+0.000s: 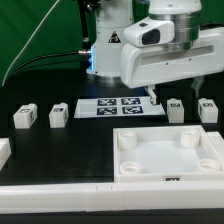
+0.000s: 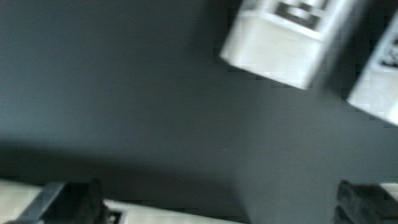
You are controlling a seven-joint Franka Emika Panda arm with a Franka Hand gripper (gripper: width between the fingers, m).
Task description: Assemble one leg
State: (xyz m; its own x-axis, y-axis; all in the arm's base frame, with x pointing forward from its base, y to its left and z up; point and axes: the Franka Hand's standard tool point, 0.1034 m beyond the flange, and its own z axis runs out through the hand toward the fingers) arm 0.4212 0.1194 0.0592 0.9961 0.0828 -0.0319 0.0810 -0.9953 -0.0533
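Four small white legs with tag marks stand on the black table: two at the exterior view's left (image 1: 24,117) (image 1: 57,115) and two at its right (image 1: 176,109) (image 1: 208,109). My gripper (image 1: 152,98) hangs low over the table by the marker board's (image 1: 108,107) right end, behind the nearer right leg and apart from it. In the wrist view two legs (image 2: 281,40) (image 2: 377,85) lie ahead of my gripper (image 2: 221,205). Its dark fingers (image 2: 71,205) stand wide apart with bare table and the marker board's pale edge between them. It is open and empty.
The large white square panel with corner holes (image 1: 168,152) lies at the front right. Another white part (image 1: 3,152) shows at the exterior view's left edge. A pale blurred surface (image 2: 125,205) lies beside one finger in the wrist view.
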